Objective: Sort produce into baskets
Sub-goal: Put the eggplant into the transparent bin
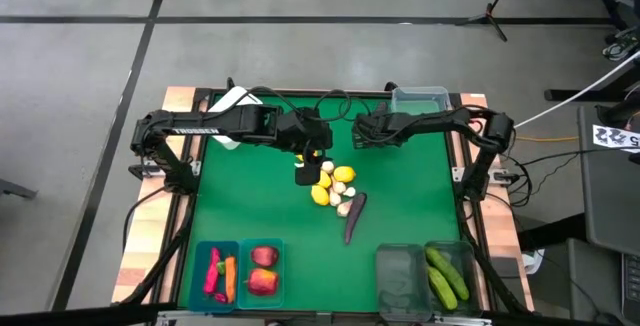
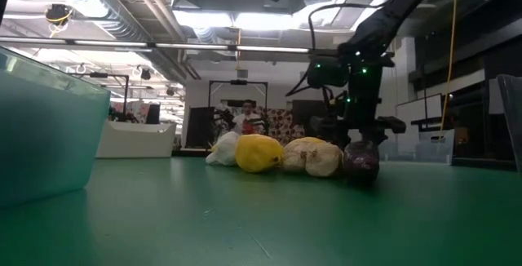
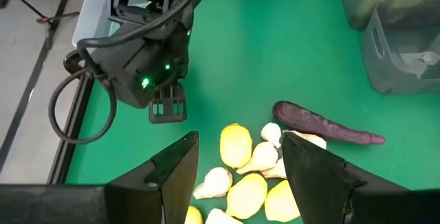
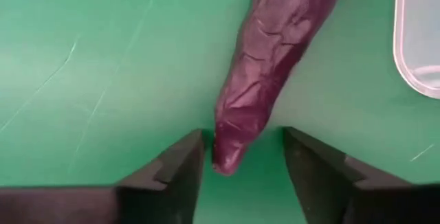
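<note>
A dark purple eggplant (image 1: 355, 216) lies flat on the green table, near side of a pile of yellow lemons and white garlic (image 1: 335, 186). In the right wrist view my right gripper (image 4: 244, 157) is low over the table with its fingers apart, and a second eggplant's (image 4: 275, 59) tapered end sits between them. My left gripper (image 3: 240, 140) hangs open above the pile (image 3: 251, 176), clear of it. In the low view the eggplant (image 2: 360, 161) lies right of the lemon (image 2: 259, 152). My right gripper comes down steeply at the second eggplant's tapered end (image 4: 230, 148), the fingers across it and the eggplant flat on the table. A gap shows beside one finger (image 4: 309, 162). Whether the other finger (image 4: 182, 162) touches the tip, I cannot tell.
Two teal bins at the near left hold peppers and a carrot (image 1: 220, 274) and apples (image 1: 263, 271). Two dark-tinted bins (image 1: 400, 271) stand at the near right, one with cucumbers (image 1: 447, 274). A clear tub (image 1: 420, 98) and a white box (image 1: 232, 101) stand at the far edge.
</note>
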